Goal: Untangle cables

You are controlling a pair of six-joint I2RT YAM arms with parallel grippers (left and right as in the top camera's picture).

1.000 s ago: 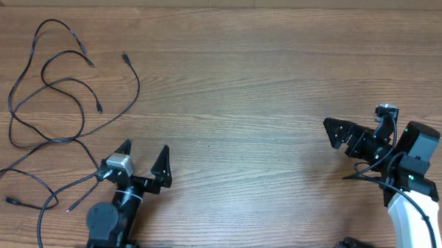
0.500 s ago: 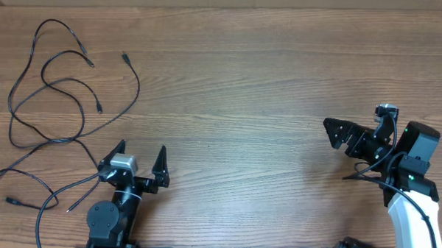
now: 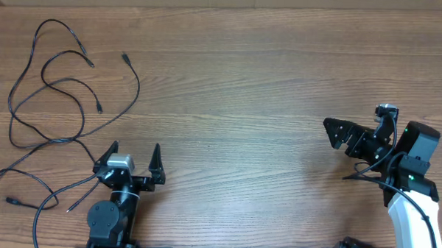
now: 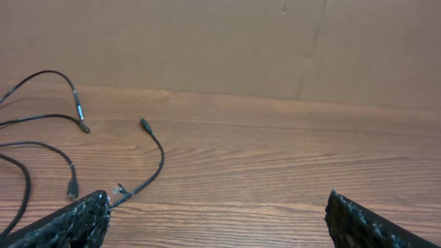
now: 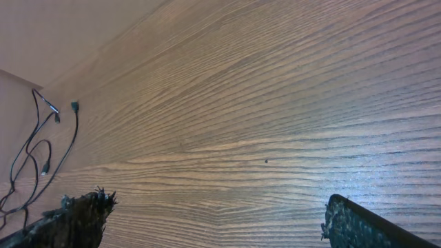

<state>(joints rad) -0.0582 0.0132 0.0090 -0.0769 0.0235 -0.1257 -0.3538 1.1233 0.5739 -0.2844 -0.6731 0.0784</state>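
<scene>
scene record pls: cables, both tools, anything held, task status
cables: thin black strands lying loose on the left side of the table, crossing one another in several places
left tool: open, at the near edge just right of the cables
right tool: open, at the far right, well away from the cables
held: nothing between the fingers of either tool
task status: not done; strands overlap
</scene>
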